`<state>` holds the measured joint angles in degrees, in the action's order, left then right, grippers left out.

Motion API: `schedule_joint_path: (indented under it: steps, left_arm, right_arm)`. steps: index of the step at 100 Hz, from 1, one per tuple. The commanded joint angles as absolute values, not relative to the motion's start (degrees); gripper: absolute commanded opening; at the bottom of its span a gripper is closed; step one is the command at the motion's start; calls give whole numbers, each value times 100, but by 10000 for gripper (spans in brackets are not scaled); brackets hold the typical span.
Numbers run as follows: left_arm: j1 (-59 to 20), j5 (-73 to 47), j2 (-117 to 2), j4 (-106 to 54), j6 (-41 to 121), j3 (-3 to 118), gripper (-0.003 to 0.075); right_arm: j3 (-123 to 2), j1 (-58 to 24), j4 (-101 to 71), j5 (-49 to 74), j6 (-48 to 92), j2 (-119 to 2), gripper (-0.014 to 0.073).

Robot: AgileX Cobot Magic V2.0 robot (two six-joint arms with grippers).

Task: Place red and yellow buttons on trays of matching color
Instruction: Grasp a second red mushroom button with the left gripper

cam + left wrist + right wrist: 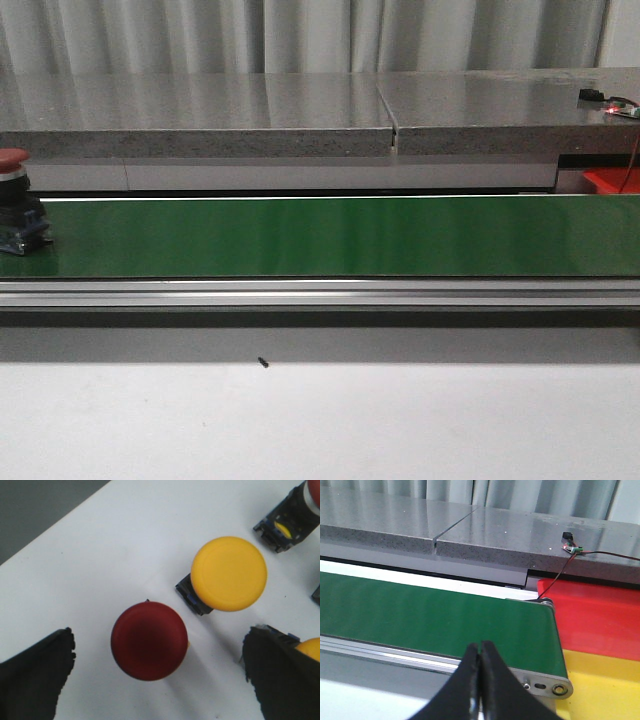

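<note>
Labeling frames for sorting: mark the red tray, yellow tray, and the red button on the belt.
red tray [600, 615], right wrist view, on its flat floor.
yellow tray [605, 685], right wrist view, on its floor.
red button [12, 157], front view, on its red cap.

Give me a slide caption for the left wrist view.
Left gripper, open, above a red button, yellow button beside it.

Showing: three red buttons [149, 640] [315, 491] [14, 160], two yellow buttons [229, 573] [310, 649], one red tray [600, 617], one yellow tray [600, 687].
</note>
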<state>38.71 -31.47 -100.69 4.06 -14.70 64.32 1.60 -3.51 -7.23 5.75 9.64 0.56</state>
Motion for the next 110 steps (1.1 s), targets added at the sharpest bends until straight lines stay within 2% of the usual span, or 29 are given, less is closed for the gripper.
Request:
schedule_joint_path:
  steps: [1,110]
  left_arm:
    - [3882,-2802,-9825,453,-1529,6579,659]
    - [3996,-2730,-10178,484,-1551,6590,659]
  right_arm:
    - [63,-352,-671,108,988,166,-69]
    - [63,-352,-671,108,988,166,-69]
